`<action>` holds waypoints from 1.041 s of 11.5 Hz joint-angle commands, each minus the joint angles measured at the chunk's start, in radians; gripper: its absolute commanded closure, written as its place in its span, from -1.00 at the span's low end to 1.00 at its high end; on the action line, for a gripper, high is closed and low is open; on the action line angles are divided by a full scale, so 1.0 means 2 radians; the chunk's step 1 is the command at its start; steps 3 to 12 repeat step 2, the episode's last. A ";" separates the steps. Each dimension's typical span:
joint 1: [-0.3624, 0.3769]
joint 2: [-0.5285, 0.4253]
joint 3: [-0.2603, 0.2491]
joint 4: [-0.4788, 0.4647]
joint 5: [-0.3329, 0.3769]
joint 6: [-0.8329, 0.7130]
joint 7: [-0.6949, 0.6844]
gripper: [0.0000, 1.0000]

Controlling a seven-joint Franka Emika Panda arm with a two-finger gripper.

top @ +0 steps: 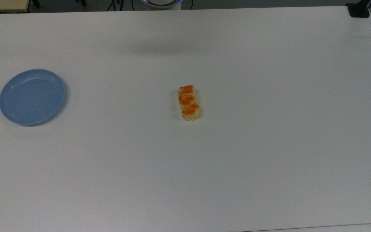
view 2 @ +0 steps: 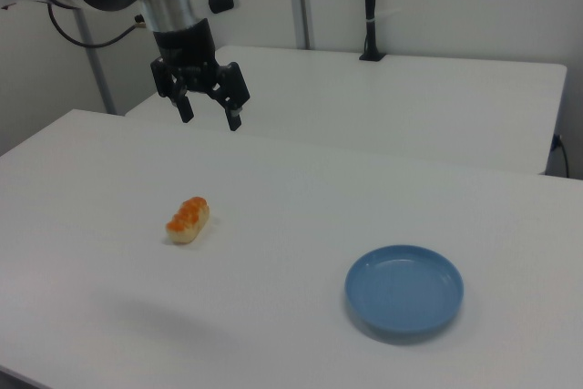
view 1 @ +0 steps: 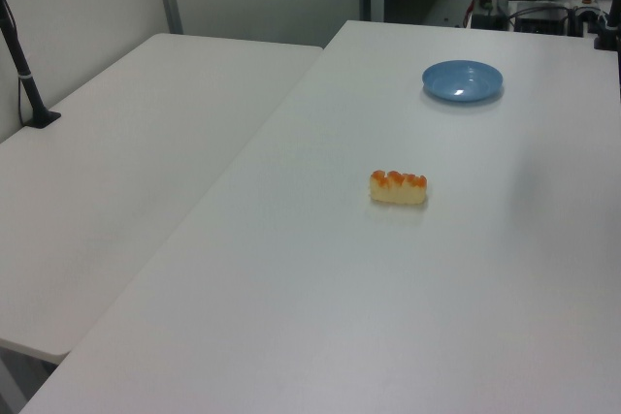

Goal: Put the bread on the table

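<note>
The bread is a small pale-yellow bun with orange-brown glazed patches, lying flat on the white table near its middle. It also shows as bread in the left view and bread in the right view. My gripper hangs open high above the table, well apart from the bread, with nothing between its fingers.
A round blue plate with nothing on it sits at the top view's left, far from the bread; it shows as plate and plate too. A second white table adjoins on the left view's left. A black post stands behind.
</note>
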 commanded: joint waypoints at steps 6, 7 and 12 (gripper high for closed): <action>0.012 -0.002 -0.010 -0.007 0.014 -0.001 -0.019 -1.00; 0.012 -0.002 -0.010 -0.007 0.014 -0.001 -0.019 -1.00; 0.012 -0.002 -0.010 -0.007 0.014 -0.001 -0.019 -1.00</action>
